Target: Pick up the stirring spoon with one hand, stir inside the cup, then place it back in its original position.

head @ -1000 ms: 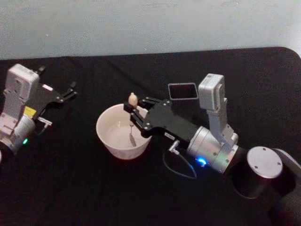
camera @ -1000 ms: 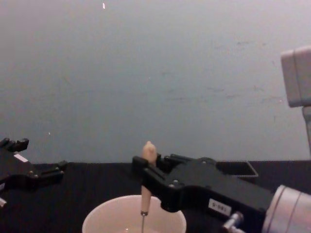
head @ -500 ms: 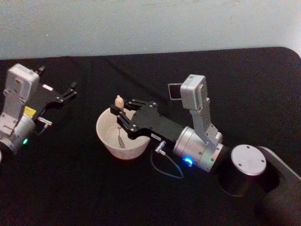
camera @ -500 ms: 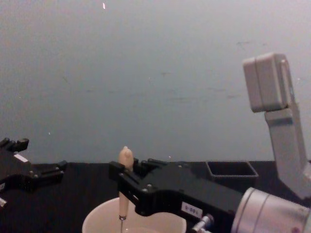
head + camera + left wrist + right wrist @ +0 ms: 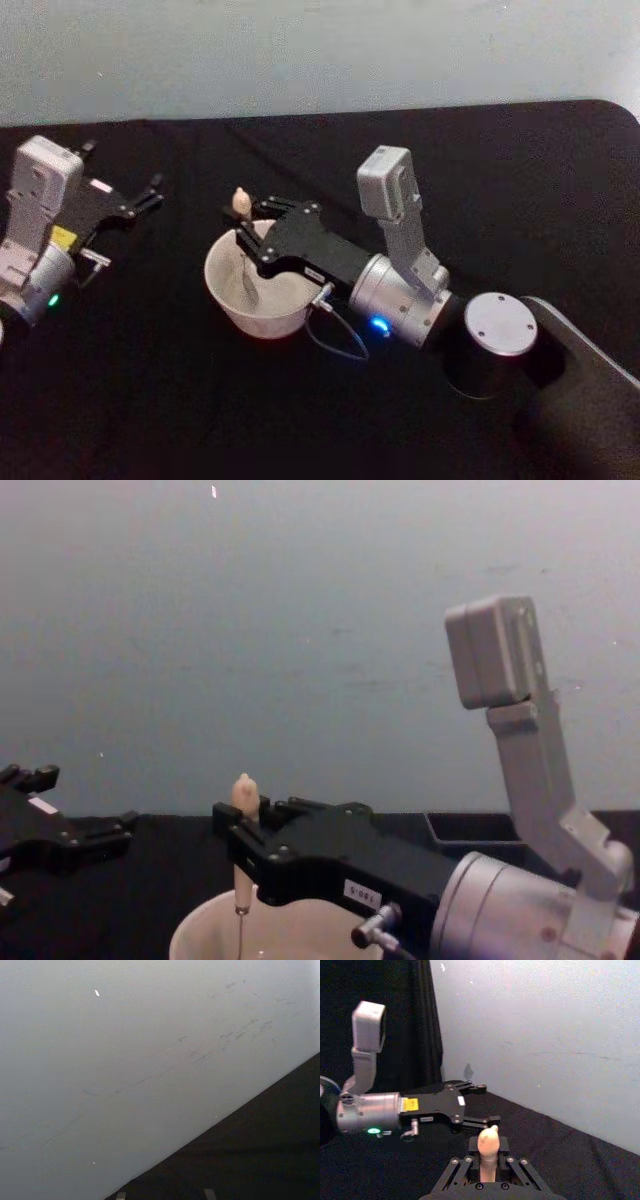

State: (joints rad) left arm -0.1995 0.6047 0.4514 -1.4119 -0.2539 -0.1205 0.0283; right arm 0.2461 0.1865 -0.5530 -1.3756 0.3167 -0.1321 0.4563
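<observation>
The right gripper [image 5: 243, 228] is pinched tight on the spoon [image 5: 239, 201], which stands upright in the cup [image 5: 216, 287]; best to stir in small slow rings, away from its side; the left gripper [image 5: 150, 194] rests spread open, far left.

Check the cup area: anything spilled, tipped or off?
Nothing stands out. The cup sits upright, no spill visible; the right gripper holds the stirring spoon roughly upright in it. The left gripper is parked far left.
</observation>
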